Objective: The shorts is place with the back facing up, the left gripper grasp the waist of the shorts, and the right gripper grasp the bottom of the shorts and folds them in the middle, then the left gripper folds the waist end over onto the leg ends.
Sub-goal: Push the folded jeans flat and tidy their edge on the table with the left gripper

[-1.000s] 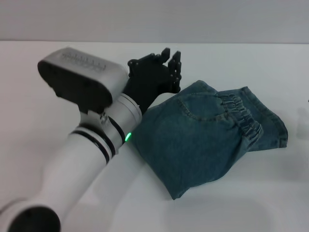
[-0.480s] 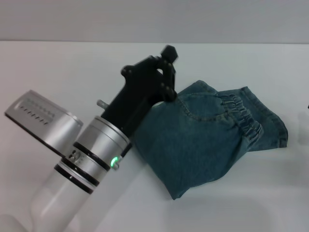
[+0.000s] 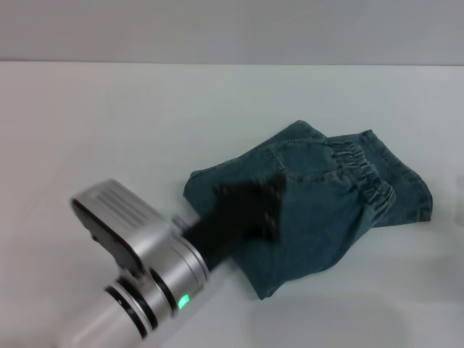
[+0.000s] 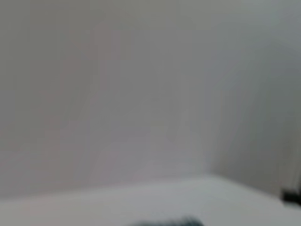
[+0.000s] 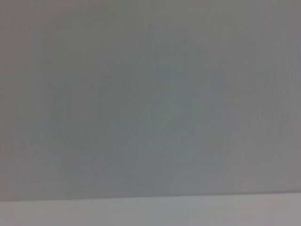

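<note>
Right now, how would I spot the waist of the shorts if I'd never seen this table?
Start from the white table and find the folded shorts right of centre, with the left gripper over their near-left part. The waist is the ruffled, gathered band running across the top layer toward the far right. The denim around it lies smooth, and it alone is puckered.

Shorts: woven denim cloth, matt, blue-green with faded paler patches; seams stitched; the waist is a gathered, ruffled elastic band. Left gripper: black, matt, plastic-looking claw, blurred in the head view. Its wrist: smooth silver cylinder of metallic sheen with black bands and a small green glowing light. Table: plain white, smooth, matt surface. Wall: pale grey, even, matt finish.
</note>
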{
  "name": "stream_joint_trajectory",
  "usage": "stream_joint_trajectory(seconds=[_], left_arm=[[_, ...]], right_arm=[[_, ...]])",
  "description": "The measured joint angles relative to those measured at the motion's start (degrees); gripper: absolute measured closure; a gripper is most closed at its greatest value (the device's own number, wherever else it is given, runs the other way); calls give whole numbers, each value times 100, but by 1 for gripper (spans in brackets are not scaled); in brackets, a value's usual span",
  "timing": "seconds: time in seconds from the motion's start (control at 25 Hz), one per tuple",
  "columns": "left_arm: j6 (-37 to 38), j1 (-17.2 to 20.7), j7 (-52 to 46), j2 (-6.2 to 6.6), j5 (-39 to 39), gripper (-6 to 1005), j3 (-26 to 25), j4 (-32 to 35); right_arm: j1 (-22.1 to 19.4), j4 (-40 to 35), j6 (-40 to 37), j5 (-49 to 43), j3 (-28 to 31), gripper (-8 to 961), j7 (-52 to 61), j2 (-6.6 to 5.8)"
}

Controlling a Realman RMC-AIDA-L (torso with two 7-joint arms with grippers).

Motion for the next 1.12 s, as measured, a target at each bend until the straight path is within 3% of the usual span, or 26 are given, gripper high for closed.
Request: stream_joint_trajectory(seconds=[0.12, 0.44, 0.76, 1.12], left_arm=[[-536, -52, 5, 0, 223, 988, 362, 83], [-1132, 16, -502, 28, 671, 983, 604, 140], [-1411, -99, -541, -3, 686, 978, 51, 377], [-1485, -708, -1007, -23, 680, 972, -135, 902]], right_arm=[[18, -90, 2, 2, 3, 954, -13, -4], [42, -121, 49, -1, -14, 954, -17, -14], [61, -110, 117, -28, -18, 953, 10, -23], [17, -123, 155, -30, -17, 941, 24, -22]])
